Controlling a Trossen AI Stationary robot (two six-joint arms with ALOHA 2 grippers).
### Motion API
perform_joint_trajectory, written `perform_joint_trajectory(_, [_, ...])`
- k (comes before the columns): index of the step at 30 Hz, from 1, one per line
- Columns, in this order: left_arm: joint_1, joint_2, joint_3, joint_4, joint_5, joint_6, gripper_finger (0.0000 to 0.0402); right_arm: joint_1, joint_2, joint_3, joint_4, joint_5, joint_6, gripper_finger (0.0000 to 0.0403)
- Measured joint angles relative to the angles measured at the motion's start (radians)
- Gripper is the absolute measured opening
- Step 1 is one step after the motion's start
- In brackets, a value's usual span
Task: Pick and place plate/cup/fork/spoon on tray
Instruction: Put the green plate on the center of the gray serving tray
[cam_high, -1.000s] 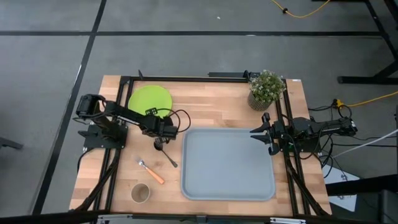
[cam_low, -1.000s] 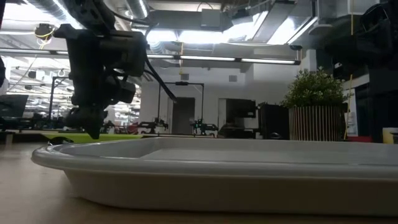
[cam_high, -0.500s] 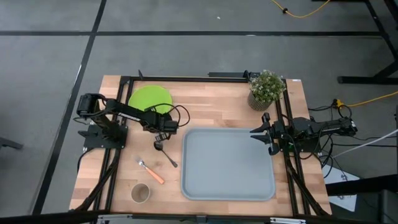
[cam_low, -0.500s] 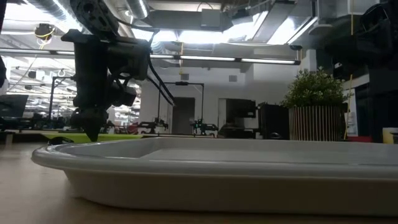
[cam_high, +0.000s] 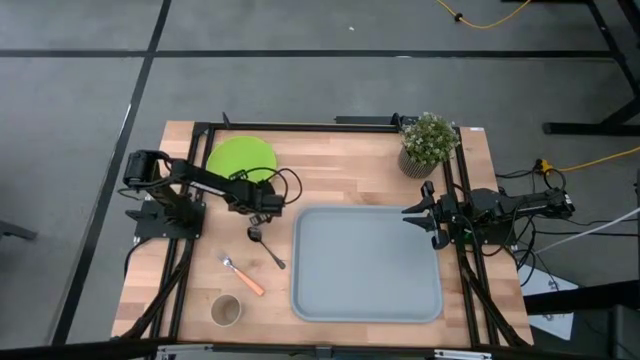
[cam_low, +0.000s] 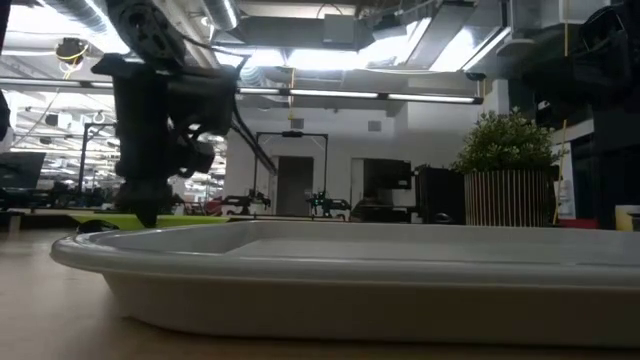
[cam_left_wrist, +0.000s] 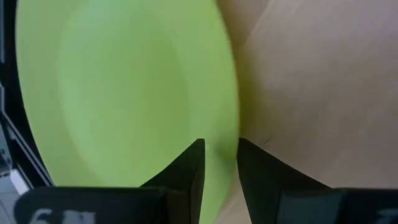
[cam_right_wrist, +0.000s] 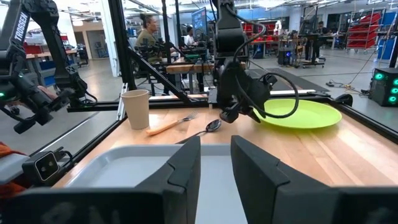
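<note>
Left jaws (cam_left_wrist: 219, 163) now nearer plate (cam_high: 241, 159) edge.

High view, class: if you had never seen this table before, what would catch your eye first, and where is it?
The bright lime-green plate stands out at the table's far left corner, with the left end effector hanging at its near edge, fingers slightly apart astride the rim. Next comes the big grey-blue tray, bare, filling the right half of the table. A potted plant stands at the far right corner.
</note>
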Motion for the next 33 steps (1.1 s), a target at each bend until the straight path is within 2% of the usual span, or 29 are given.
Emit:
perform_joint_trajectory(5, [-0.001,-0.003,-0.04,0.022,-0.024,-0.057,0.0086,0.0,0.0,0.0,0.0,0.0,0.0,0.0094])
perform_joint_trajectory(11, [0.0,0.0,-0.045,0.023,-0.056,-0.054,0.0083,0.0,0.0,0.0,0.0,0.0,0.003,0.0094])
perform_joint_trajectory(14, [0.0,0.001,-0.046,0.022,-0.059,-0.053,0.006,0.0,0.0,0.0,0.0,0.0,0.004,0.0094])
perform_joint_trajectory(17, [0.0,0.001,-0.045,0.021,-0.071,-0.046,0.0016,0.0,0.0,0.0,0.0,0.0,0.004,0.0094])
perform_joint_trajectory(19, [0.0,0.001,-0.031,0.012,-0.073,-0.039,0.0009,0.0,0.0,0.0,0.0,0.0,0.003,0.0094])
perform_joint_trajectory(23, [-0.025,0.001,0.071,-0.051,-0.092,0.013,0.0003,0.0,0.0,0.0,0.0,0.0,0.003,0.0094])
perform_joint_trajectory(29, [-0.111,0.001,0.333,-0.172,-0.155,0.136,0.0002,0.0,0.0,0.0,0.0,0.001,0.001,0.0094])
perform_joint_trajectory(33, [-0.193,0.001,0.471,-0.18,-0.169,0.258,0.0002,0.0,0.0,0.0,0.0,0.001,0.0,0.0094])
